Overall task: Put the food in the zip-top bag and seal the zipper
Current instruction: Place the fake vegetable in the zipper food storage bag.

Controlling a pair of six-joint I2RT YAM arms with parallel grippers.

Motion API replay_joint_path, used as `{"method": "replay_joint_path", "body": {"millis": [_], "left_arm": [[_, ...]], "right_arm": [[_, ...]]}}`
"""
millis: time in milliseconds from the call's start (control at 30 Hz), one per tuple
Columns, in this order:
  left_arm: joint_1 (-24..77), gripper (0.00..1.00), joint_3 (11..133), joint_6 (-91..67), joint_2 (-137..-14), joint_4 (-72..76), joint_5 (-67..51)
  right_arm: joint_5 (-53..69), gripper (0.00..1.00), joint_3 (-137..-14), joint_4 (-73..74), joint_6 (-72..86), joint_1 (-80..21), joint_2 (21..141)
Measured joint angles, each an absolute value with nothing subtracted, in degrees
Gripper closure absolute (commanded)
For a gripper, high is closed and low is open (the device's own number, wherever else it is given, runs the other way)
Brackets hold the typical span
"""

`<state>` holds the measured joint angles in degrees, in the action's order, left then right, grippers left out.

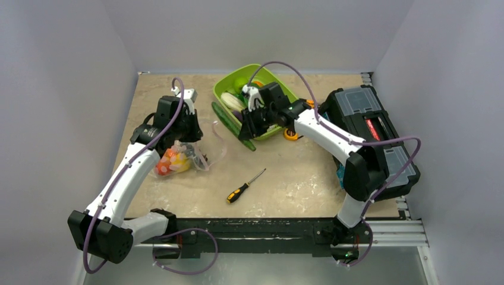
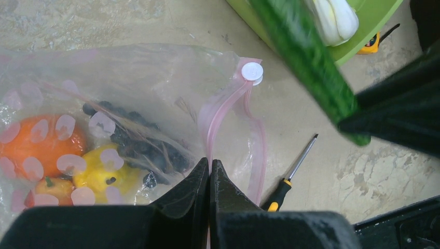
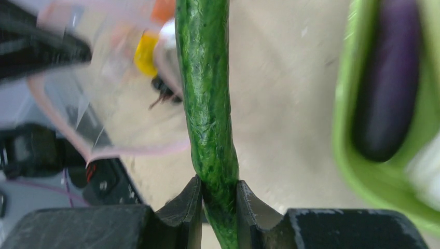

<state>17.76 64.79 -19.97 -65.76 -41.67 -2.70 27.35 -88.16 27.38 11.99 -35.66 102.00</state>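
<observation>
The clear zip-top bag point(image 1: 184, 157) lies at the left with food inside: an orange fruit point(image 2: 41, 142), a yellow one point(image 2: 101, 174) and dark grapes point(image 2: 145, 148). My left gripper point(image 2: 210, 165) is shut on the bag's mouth edge, pinching the pink zipper point(image 2: 223, 106) below its white slider point(image 2: 252, 71). My right gripper point(image 3: 219, 187) is shut on the near end of the long green cucumber point(image 3: 207, 93), beside the tray's left edge. The cucumber point(image 1: 229, 122) points to the back left, past the bag's mouth point(image 3: 104, 93).
The lime-green tray point(image 1: 229, 83) at the back holds a purple eggplant point(image 3: 389, 83) and a white vegetable point(image 2: 337, 18). A black-and-yellow screwdriver point(image 1: 245, 186) lies at the front centre. A black toolbox point(image 1: 368, 130) stands at the right.
</observation>
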Motion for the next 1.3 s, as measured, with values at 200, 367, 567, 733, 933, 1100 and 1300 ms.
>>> {"method": "replay_joint_path", "body": {"millis": [200,367,567,733,933,1100,1300], "left_arm": [[17.8,1.00,64.8,-20.0,-65.8,-41.8,-3.0],[17.8,1.00,64.8,-20.0,-66.0,-41.9,-3.1],[17.8,1.00,64.8,-20.0,-66.1,-42.1,-3.2],[17.8,1.00,64.8,-20.0,-66.1,-42.1,-3.2],[17.8,1.00,64.8,-20.0,-66.1,-42.1,-3.2],[17.8,1.00,64.8,-19.9,-66.1,-42.1,-3.2],[17.8,1.00,64.8,-19.9,-66.1,-42.1,-3.3]], "right_arm": [[26.2,1.00,-80.3,34.7,10.2,-40.9,93.5],[25.5,1.00,-78.2,38.3,9.0,-41.0,88.1],[25.0,1.00,-78.2,40.5,7.8,-42.9,87.1],[25.3,1.00,-78.9,40.7,7.8,-44.3,90.7],[25.3,1.00,-82.0,40.7,7.8,-44.6,98.2],[26.0,1.00,-88.0,40.9,7.7,-44.6,103.0],[26.5,0.95,-95.0,40.0,8.1,-44.7,107.8]]}}
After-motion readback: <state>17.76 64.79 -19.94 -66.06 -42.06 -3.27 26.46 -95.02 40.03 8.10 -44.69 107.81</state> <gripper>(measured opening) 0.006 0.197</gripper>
